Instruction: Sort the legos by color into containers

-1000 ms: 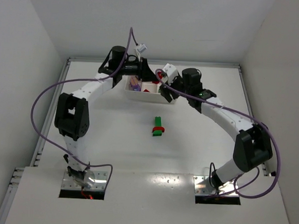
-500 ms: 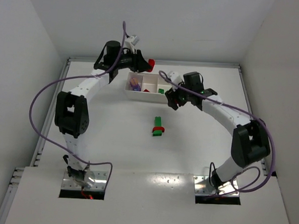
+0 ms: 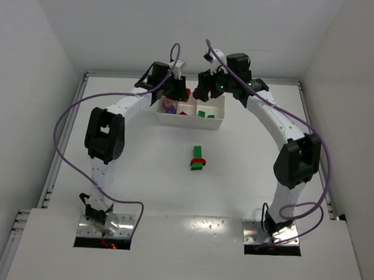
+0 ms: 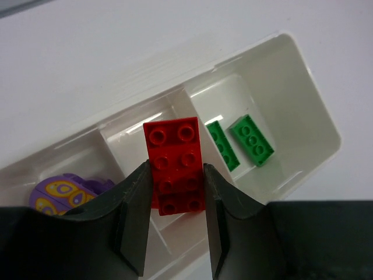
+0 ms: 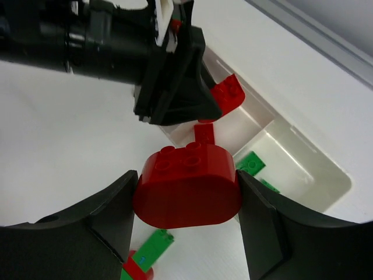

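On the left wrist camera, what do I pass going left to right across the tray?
Purple piece with yellow markings → red brick clamped in the left gripper → green brick → second green brick. Both green ones lie in the end compartment of the tray.

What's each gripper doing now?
Left gripper: closed on a flat red plastic lego brick.
Right gripper: closed on a rounded red plastic lego brick.

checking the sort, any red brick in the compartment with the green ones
No, the end compartment holds only two green bricks.
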Tool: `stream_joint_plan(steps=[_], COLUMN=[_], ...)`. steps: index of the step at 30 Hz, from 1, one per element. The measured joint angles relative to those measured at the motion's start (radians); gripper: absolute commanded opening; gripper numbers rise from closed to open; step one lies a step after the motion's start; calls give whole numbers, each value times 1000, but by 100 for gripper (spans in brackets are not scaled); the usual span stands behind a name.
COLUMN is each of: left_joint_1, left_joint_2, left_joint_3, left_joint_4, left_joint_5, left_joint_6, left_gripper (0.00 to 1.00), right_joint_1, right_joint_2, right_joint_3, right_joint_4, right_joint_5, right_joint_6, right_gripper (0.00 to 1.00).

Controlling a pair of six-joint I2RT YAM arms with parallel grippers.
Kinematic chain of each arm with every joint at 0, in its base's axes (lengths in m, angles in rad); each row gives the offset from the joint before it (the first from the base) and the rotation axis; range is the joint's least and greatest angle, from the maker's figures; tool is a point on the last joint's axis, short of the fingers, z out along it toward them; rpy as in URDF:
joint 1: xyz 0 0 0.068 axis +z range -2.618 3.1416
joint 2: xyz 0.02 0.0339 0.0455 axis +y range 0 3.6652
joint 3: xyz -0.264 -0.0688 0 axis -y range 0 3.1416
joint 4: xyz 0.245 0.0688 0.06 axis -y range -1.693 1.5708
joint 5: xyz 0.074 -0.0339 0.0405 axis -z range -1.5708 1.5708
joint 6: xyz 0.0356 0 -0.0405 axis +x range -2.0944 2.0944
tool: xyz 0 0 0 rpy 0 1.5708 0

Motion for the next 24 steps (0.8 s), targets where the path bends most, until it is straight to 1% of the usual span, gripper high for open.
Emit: stream_joint_plan(steps=[1, 2, 3, 4, 8, 9, 12, 15, 17, 18, 20, 24], left_joint_1=[0, 0, 0, 0, 0, 0, 5, 13, 27, 37, 62, 110], left_joint_2=[7, 12, 16, 18, 19, 19, 19, 10, -22, -51, -125, -251], left_joint_3=[0, -2, -5, -10, -25, -30, -50, -84, -132, -169, -241, -267], left_joint_4=[-9, -13, -18, -21, -36, -32, -6, 43, 85, 116, 158, 198], left_joint_5=[-9, -16, -23, -29, -19, -10, 29, 64, 75, 74, 69, 64], left_joint_6=[2, 3, 4, 8, 3, 2, -18, -55, -82, -94, -113, -139], left_gripper=[31, 42, 55, 77, 86, 86, 91, 91, 93, 100, 100, 100], right_joint_1=[0, -2, -3, -5, -14, -17, -24, -32, -37, -39, -46, -51], right_joint_2=[21, 40, 60, 80, 167, 186, 235, 277, 302, 314, 331, 341], right_joint_3=[23, 42, 61, 78, 141, 149, 166, 178, 191, 198, 208, 215], right_joint_4=[-5, -10, -14, -21, -35, -37, -45, -49, -49, -46, -40, -19], right_joint_5=[-10, -16, -22, -27, -45, -47, -51, -56, -61, -64, -69, -92], right_joint_6=[13, 25, 35, 46, 84, 90, 111, 134, 150, 159, 177, 210], right_gripper=[0, 0, 0, 0, 0, 0, 0, 0, 0, 0, 0, 0])
